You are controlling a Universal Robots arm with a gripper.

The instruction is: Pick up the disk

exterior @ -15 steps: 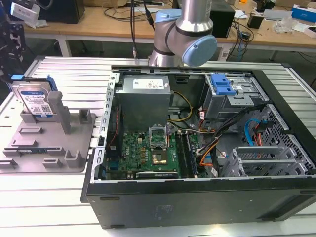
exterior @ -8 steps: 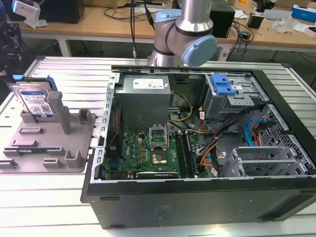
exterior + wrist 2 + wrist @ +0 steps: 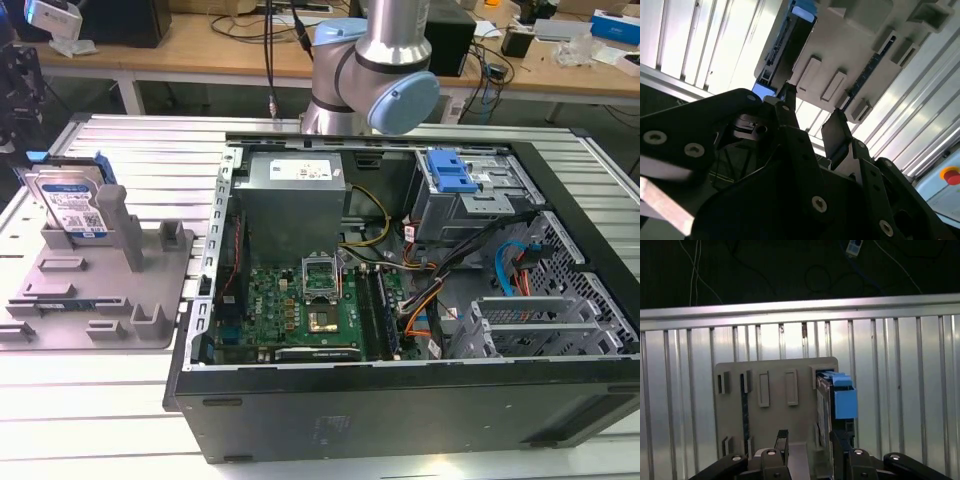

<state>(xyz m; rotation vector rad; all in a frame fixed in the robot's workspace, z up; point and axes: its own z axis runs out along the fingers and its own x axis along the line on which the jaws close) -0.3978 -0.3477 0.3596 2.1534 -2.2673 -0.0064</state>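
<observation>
The disk [image 3: 72,200] stands upright on its edge in a slot at one corner of the grey fixture plate [image 3: 100,295]. In the first wrist view, the gripper [image 3: 811,439] hangs over this plate, near the disk, fingers apart and holding nothing.

Ribbed silver metal table [image 3: 150,140]. Bears a grey fixture plate [image 3: 100,285] at the exterior view's left. Bears an open black computer case [image 3: 400,420] just beside that.

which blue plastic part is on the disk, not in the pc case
The blue rail on the disk standing upright in the grey fixture plate at the exterior view's left; the other, a blue bracket, sits inside the computer case.
</observation>
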